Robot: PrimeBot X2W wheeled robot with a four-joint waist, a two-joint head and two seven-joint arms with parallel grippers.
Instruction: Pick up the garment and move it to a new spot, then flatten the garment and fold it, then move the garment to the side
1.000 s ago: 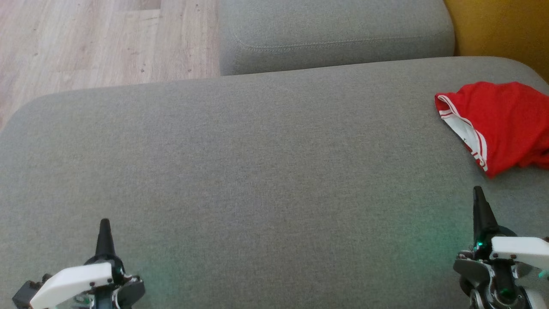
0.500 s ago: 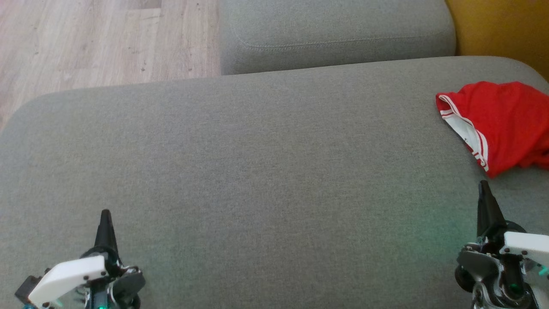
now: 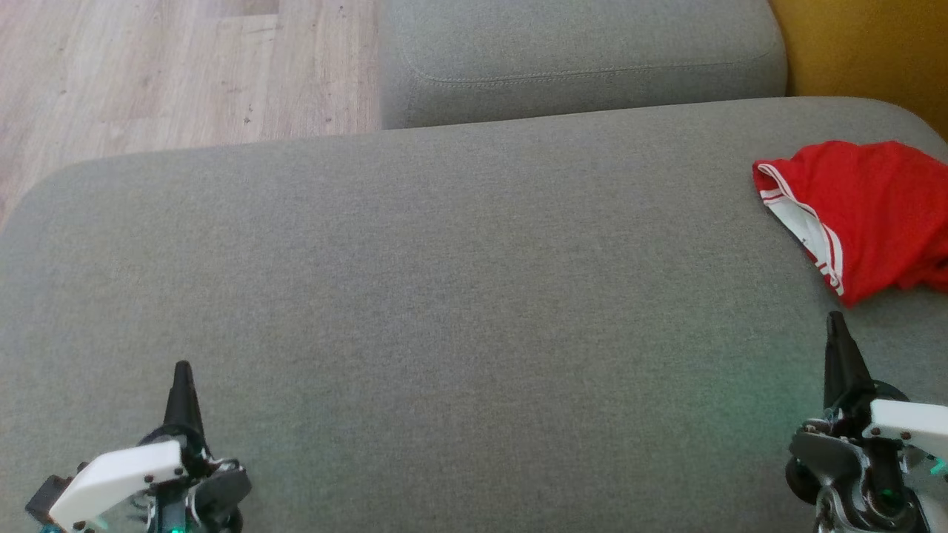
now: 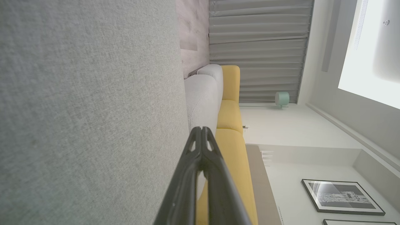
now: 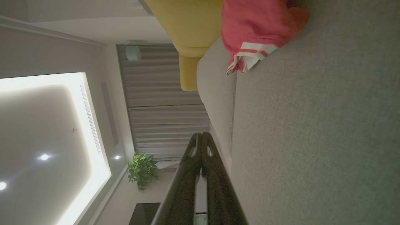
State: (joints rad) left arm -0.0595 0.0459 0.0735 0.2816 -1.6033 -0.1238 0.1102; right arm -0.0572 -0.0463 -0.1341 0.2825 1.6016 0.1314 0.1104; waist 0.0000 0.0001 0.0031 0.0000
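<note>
Your garment (image 3: 866, 215), a red bunch w/ white trim, lies at the far right of the grey seat cushion (image 3: 444, 281). It's cut off by the frame edge, so its long axis is prob. left-to-right. It sits just ahead of the right gripper (image 3: 836, 320). The left gripper (image 3: 181, 369) is well apart. Both pairs of fingers are pinched together, holding nothing. Go w/ the R arm.

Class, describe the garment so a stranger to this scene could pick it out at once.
Start at the big grey cushion and follow it to its right edge, near the yellow sofa. There, just beyond the right gripper, lies the garment. Against plain grey, it alone is crumpled bright red with a white striped band.
</note>
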